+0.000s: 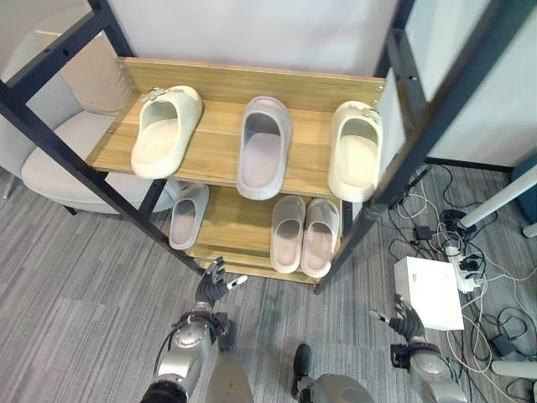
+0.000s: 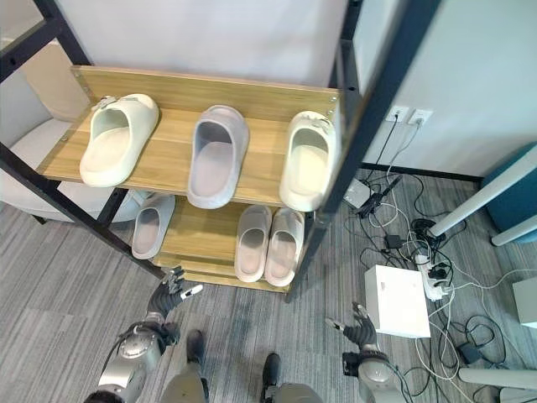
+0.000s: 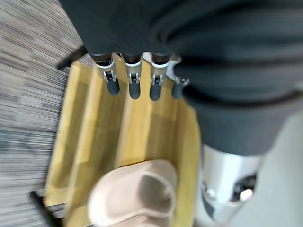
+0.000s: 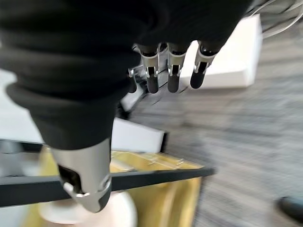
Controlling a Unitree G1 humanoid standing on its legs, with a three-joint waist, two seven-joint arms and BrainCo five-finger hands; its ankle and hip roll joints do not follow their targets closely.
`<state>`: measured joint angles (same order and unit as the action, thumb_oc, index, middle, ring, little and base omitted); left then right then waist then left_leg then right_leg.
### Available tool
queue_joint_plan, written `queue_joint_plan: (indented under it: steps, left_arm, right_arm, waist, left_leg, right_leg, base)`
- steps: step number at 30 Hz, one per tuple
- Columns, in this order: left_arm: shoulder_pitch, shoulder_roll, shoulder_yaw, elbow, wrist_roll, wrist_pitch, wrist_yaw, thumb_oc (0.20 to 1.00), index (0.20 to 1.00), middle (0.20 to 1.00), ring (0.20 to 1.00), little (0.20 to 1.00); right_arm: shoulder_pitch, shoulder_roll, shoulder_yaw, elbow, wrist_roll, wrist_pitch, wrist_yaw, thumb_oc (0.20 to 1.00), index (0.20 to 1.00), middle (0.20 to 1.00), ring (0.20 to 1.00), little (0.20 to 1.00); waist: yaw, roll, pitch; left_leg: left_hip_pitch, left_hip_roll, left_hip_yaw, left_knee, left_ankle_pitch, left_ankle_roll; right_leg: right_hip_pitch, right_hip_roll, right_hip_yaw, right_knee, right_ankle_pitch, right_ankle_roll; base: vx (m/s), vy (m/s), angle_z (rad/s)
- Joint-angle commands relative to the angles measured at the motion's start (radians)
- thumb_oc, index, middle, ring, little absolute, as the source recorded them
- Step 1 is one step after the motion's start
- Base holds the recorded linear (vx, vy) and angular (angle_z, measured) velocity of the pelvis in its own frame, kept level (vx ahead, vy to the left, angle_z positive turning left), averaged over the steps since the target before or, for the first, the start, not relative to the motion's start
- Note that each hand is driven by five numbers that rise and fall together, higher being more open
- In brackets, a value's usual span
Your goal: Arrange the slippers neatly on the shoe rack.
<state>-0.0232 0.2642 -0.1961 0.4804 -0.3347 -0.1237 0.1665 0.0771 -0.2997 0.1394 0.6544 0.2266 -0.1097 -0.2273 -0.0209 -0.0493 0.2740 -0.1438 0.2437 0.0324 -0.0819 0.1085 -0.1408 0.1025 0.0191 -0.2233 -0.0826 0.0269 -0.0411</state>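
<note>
Six foam slippers sit on the shoe rack [image 1: 220, 88] of pale wooden boards in a black metal frame. On the upper shelf lie three chunky moulded slides, each with its long axis running front to back and its toe toward the wall: a cream slipper [image 1: 165, 130] at the left, angled a little with its toe leaning right; a grey-lilac slipper [image 1: 263, 145] in the middle, nearly straight; and a second cream slipper [image 1: 356, 149] at the right end, its heel jutting over the front edge. On the lower shelf a single pale grey slipper [image 1: 188, 215] lies at the left, and a pair of pinkish-beige slippers [image 1: 304, 234] lies side by side and touching toward the right, toes also toward the wall. All have smooth, rounded, thick-soled shapes with broad closed straps. Below the rack, over grey striped carpet [image 1: 75, 294], the left hand [image 1: 214, 287] hangs with fingers straight and apart, holding nothing. The right hand [image 1: 404, 321] hangs near a white box [image 1: 429, 291], fingers likewise spread and empty.
</note>
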Motion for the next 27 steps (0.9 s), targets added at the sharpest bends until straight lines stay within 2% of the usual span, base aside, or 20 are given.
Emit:
queue_joint_plan:
  steps: [1, 7, 12, 13, 14, 18, 19, 20, 23, 27]
  left_arm:
    - [0.007, 0.020, -0.011, -0.079, -0.007, -0.054, 0.010, 1.000, 1.000, 1.000, 1.000, 1.000]
    - [0.006, 0.039, -0.016, -0.083, 0.004, -0.052, -0.002, 1.000, 1.000, 1.000, 1.000, 1.000]
    - [0.018, 0.043, -0.006, -0.071, 0.015, -0.047, -0.004, 1.000, 1.000, 1.000, 1.000, 1.000]
    - [0.026, 0.040, -0.006, -0.075, 0.031, -0.048, -0.006, 1.000, 1.000, 1.000, 1.000, 1.000]
    - [0.027, 0.040, -0.006, -0.076, 0.031, -0.048, -0.006, 1.000, 1.000, 1.000, 1.000, 1.000]
    - [0.032, 0.036, -0.014, -0.084, 0.063, -0.058, 0.000, 1.000, 1.000, 1.000, 1.000, 1.000]
    - [0.033, 0.035, -0.015, -0.084, 0.063, -0.058, 0.000, 1.000, 1.000, 1.000, 1.000, 1.000]
    - [0.028, 0.034, -0.025, -0.081, 0.080, -0.062, 0.001, 1.000, 1.000, 1.000, 1.000, 1.000]
    - [0.020, 0.035, -0.040, -0.072, 0.101, -0.070, 0.010, 1.000, 1.000, 1.000, 1.000, 1.000]
    - [0.018, 0.044, -0.062, -0.089, 0.111, -0.084, 0.009, 1.000, 1.000, 1.000, 1.000, 1.000]
  right_arm:
    - [0.011, -0.036, -0.033, -0.056, 0.013, -0.040, 0.005, 1.000, 1.000, 1.000, 1.000, 1.000]
    - [-0.007, -0.013, -0.008, -0.074, 0.001, -0.037, 0.017, 1.000, 1.000, 1.000, 1.000, 1.000]
    - [-0.014, -0.029, 0.041, -0.152, -0.125, -0.019, 0.014, 1.000, 1.000, 1.000, 1.000, 1.000]
    - [0.009, -0.066, 0.074, -0.313, -0.253, -0.014, 0.025, 1.000, 1.000, 1.000, 1.000, 1.000]
    - [0.012, -0.067, 0.073, -0.317, -0.254, -0.012, 0.025, 1.000, 1.000, 1.000, 1.000, 1.000]
    - [0.092, -0.140, 0.091, -0.669, -0.367, -0.044, 0.072, 1.000, 1.000, 1.000, 1.000, 1.000]
    - [0.096, -0.141, 0.089, -0.675, -0.367, -0.041, 0.074, 1.000, 1.000, 1.000, 1.000, 1.000]
    - [0.131, -0.172, 0.099, -0.826, -0.378, -0.063, 0.106, 1.000, 1.000, 1.000, 1.000, 1.000]
    - [0.165, -0.209, 0.100, -1.044, -0.343, -0.103, 0.139, 1.000, 1.000, 1.000, 1.000, 1.000]
    - [0.149, -0.280, 0.058, -1.239, -0.304, -0.153, 0.132, 1.000, 1.000, 1.000, 1.000, 1.000]
  waist:
    - [0.014, 0.008, -0.031]
    - [0.020, -0.004, -0.061]
    - [0.024, -0.010, -0.082]
    - [0.021, -0.011, -0.089]
    - [0.021, -0.011, -0.090]
    - [0.004, -0.008, -0.095]
    - [0.005, -0.007, -0.096]
    - [-0.007, -0.004, -0.099]
    - [-0.025, 0.000, -0.109]
    - [-0.040, 0.004, -0.121]
  left_leg:
    - [0.079, -0.053, 0.007, 0.028, -0.016, 0.018]
    - [0.124, -0.097, 0.030, 0.014, -0.054, 0.042]
    - [0.152, -0.119, 0.050, -0.001, -0.079, 0.061]
    - [0.165, -0.126, 0.057, -0.005, -0.091, 0.070]
    - [0.165, -0.126, 0.057, -0.005, -0.091, 0.070]
    - [0.180, -0.131, 0.065, -0.005, -0.102, 0.074]
    - [0.180, -0.131, 0.065, -0.005, -0.102, 0.074]
    - [0.186, -0.130, 0.068, -0.005, -0.107, 0.073]
    - [0.189, -0.130, 0.072, -0.005, -0.109, 0.074]
    - [0.191, -0.130, 0.075, -0.005, -0.110, 0.075]
  right_leg:
    - [0.029, -0.108, 0.024, 0.038, -0.140, 0.127]
    - [0.019, -0.145, 0.054, 0.048, -0.118, 0.151]
    - [0.020, -0.162, 0.067, 0.027, -0.101, 0.167]
    - [0.023, -0.167, 0.070, 0.019, -0.098, 0.173]
    - [0.024, -0.167, 0.070, 0.019, -0.098, 0.173]
    - [0.023, -0.171, 0.077, 0.015, -0.094, 0.179]
    - [0.024, -0.171, 0.077, 0.015, -0.094, 0.179]
    - [0.023, -0.172, 0.080, 0.012, -0.091, 0.182]
    - [0.021, -0.171, 0.088, 0.005, -0.086, 0.184]
    - [0.016, -0.169, 0.097, 0.002, -0.080, 0.188]
  base:
    - [0.12, 0.125, -0.15]
    - [0.10, 0.168, 0.02]
    - [0.05, 0.105, -0.04]
    - [0.02, 0.053, -0.17]
    - [0.02, 0.072, -0.20]
    - [0.00, 0.028, -0.06]
    - [-0.02, 0.034, -0.03]
    - [-0.03, 0.033, -0.06]
    - [-0.03, 0.037, -0.09]
    - [-0.02, 0.026, -0.14]
